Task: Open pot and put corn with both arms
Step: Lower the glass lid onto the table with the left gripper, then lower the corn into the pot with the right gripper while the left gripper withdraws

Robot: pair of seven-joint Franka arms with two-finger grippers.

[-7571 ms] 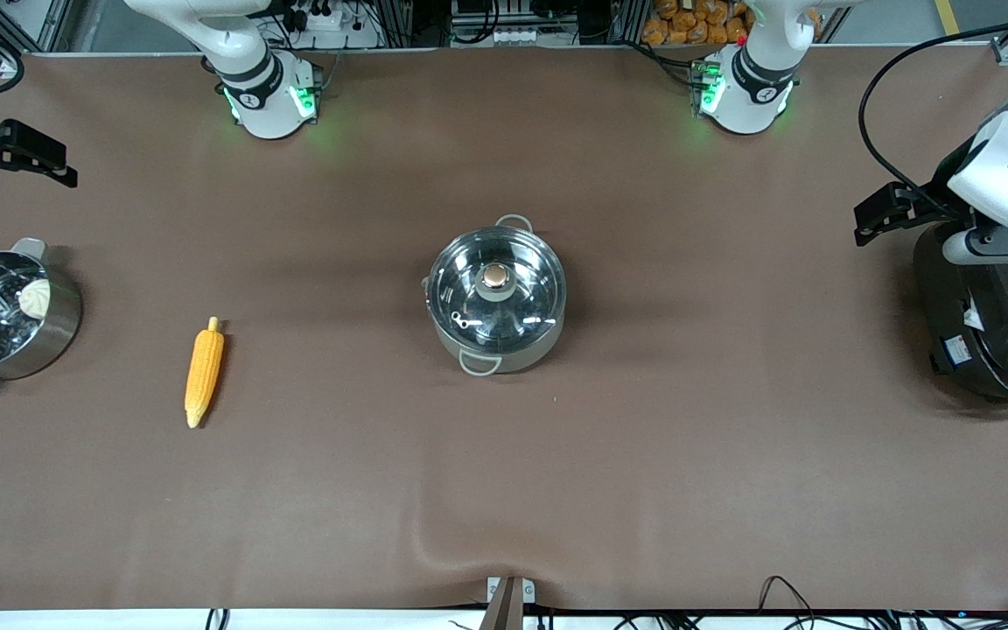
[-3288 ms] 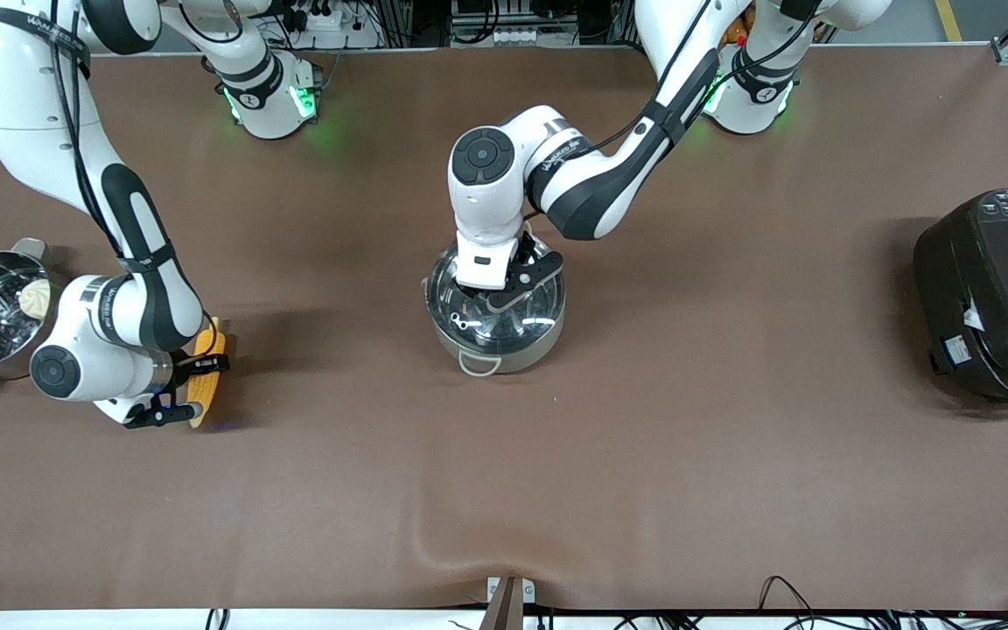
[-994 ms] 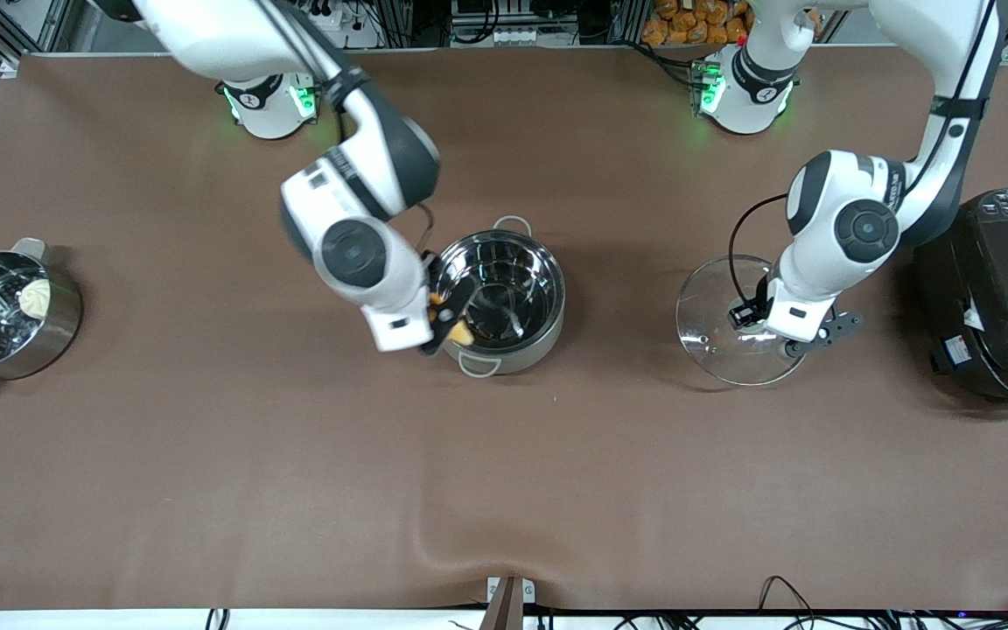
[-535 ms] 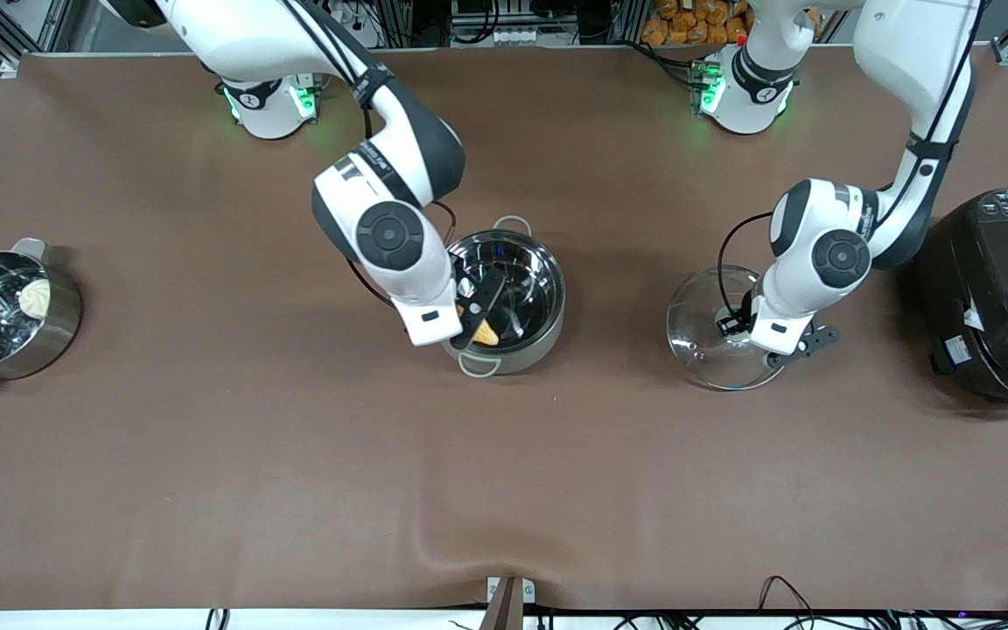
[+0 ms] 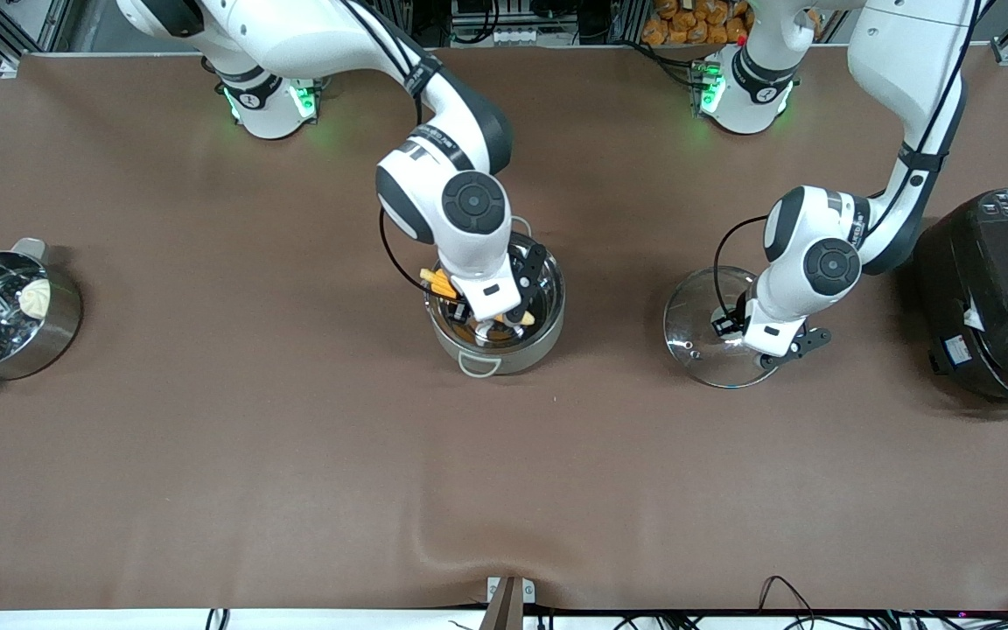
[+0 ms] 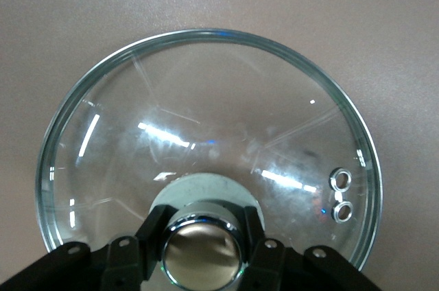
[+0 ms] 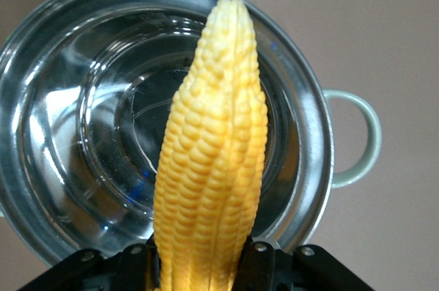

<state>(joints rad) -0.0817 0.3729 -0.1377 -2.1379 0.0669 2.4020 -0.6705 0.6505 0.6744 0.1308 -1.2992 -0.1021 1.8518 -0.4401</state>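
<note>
The steel pot (image 5: 548, 339) stands open at the table's middle; in the right wrist view its rim (image 7: 302, 99) and bare inside show below the corn. My right gripper (image 5: 493, 317) is shut on the yellow corn (image 5: 439, 282) and holds it over the pot's opening. In the right wrist view the corn (image 7: 212, 147) sits between the gripper's (image 7: 202, 267) jaws. My left gripper (image 5: 751, 337) is letting go of the knob (image 6: 204, 250) of the glass lid (image 5: 692, 308). The lid (image 6: 206, 112) lies on the table, beside the pot toward the left arm's end.
A steel steamer pot (image 5: 49, 337) with a white bun (image 5: 35, 297) stands at the right arm's end of the table. A large black cooker (image 5: 994, 297) stands at the left arm's end, close to the lid. The pot's loop handle (image 7: 358, 136) sticks out from its rim.
My right gripper has carried the corn from the table to over the pot. My left gripper has taken the lid off the pot and set it down on the table.
</note>
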